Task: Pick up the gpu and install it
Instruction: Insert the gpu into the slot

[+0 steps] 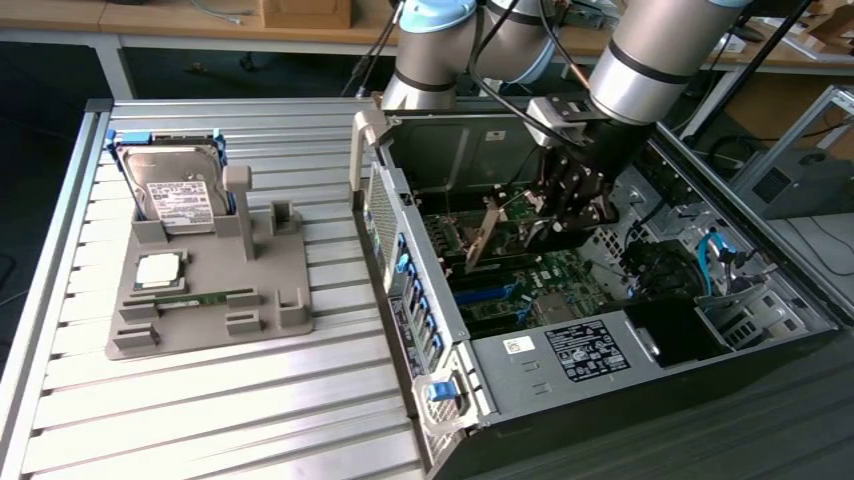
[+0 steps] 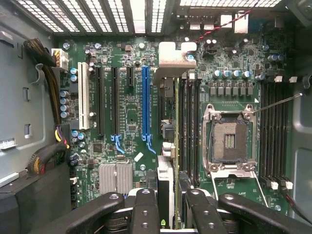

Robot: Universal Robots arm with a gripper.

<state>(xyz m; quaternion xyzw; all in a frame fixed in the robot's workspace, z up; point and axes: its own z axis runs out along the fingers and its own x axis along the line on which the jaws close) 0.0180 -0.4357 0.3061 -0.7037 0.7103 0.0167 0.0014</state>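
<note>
We saw the hand (image 1: 571, 215) gripping the thin green-brown gpu card (image 1: 489, 232) edge-up. It hung inside the open black computer case (image 1: 747, 330), over the green motherboard (image 2: 126, 105).

Even overhead light, glare on the ribbed table (image 1: 200, 400), case interior dim.

surface: slatted metal table (image 1: 240, 400) is carrying everything | on it, well apart from the gripper's fingers: grey parts holder (image 1: 214, 300) (hard drive standing in it) is sitting flat | nearer the fingers: open computer case (image 1: 601, 330) is lying on its side
</note>
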